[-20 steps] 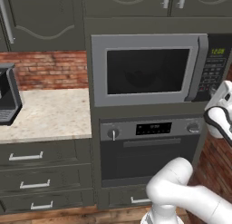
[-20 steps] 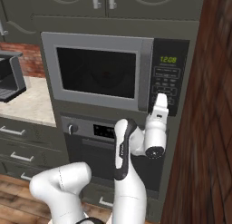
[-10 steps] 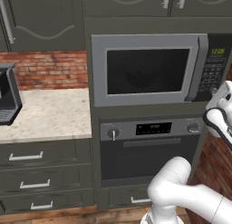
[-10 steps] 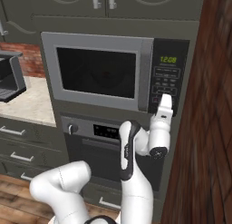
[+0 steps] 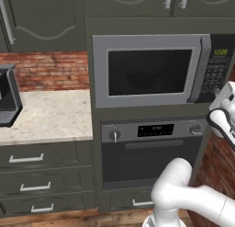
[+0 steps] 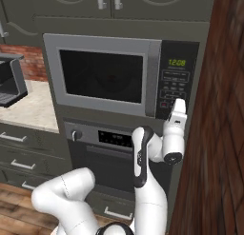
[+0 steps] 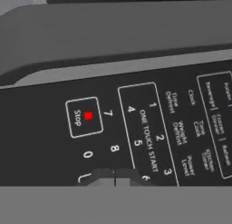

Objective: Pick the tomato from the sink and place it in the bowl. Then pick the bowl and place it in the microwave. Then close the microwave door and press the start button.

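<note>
pressing closed gripper [image 7: 116, 177] against microwave [image 6: 102, 77] keypad [image 7: 136, 137]

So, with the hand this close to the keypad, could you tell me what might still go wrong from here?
1. The hand is shut and its tips sit low on the keypad, right by the Stop button and the digits. A small drift could press the wrong key.
2. The microwave door looks closed, but the dark window hides whether the bowl and tomato really are inside.
3. The hand works close beside the brick wall, so a sideways correction might scrape it.
</note>
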